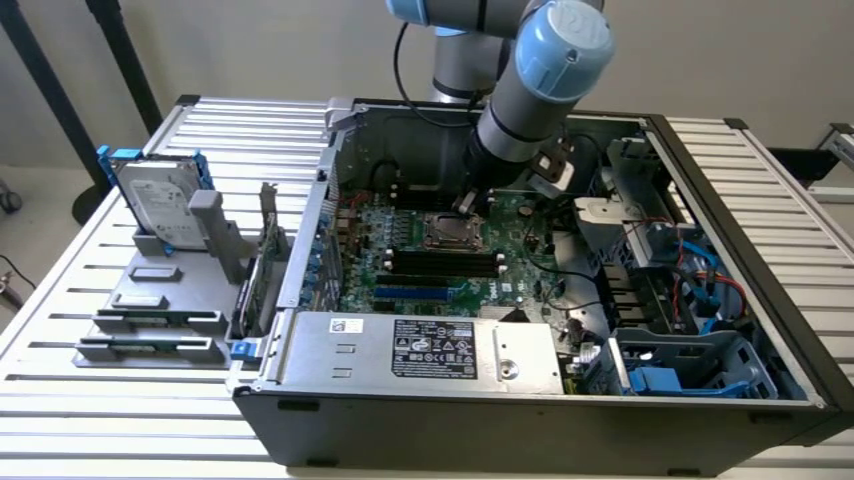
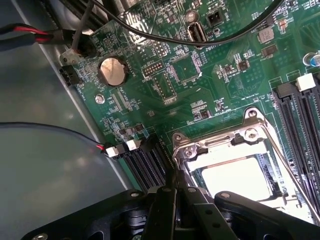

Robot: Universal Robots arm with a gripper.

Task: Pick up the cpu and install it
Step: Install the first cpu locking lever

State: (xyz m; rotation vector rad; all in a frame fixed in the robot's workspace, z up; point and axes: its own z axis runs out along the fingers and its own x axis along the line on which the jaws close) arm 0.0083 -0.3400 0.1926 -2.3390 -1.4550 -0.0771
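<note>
My gripper (image 1: 470, 207) is down inside the open computer case, right over the motherboard's processor socket (image 1: 451, 232). In the wrist view its dark fingers (image 2: 172, 197) are pressed together with nothing visible between them, at the edge of the socket's metal frame (image 2: 250, 131). A bright, silvery flat square that looks like the cpu (image 2: 240, 175) lies inside that frame. The frame's load plate looks closed and its thin lever (image 2: 287, 165) runs along one side.
Black cables (image 2: 150, 32) cross the green motherboard near a coin battery (image 2: 111, 70). Memory slots (image 1: 441, 265) lie beside the socket. The power supply (image 1: 420, 350) and case walls hem the arm in. A hard drive with blue rails (image 1: 160, 205) stands on a grey fixture at the exterior view's left.
</note>
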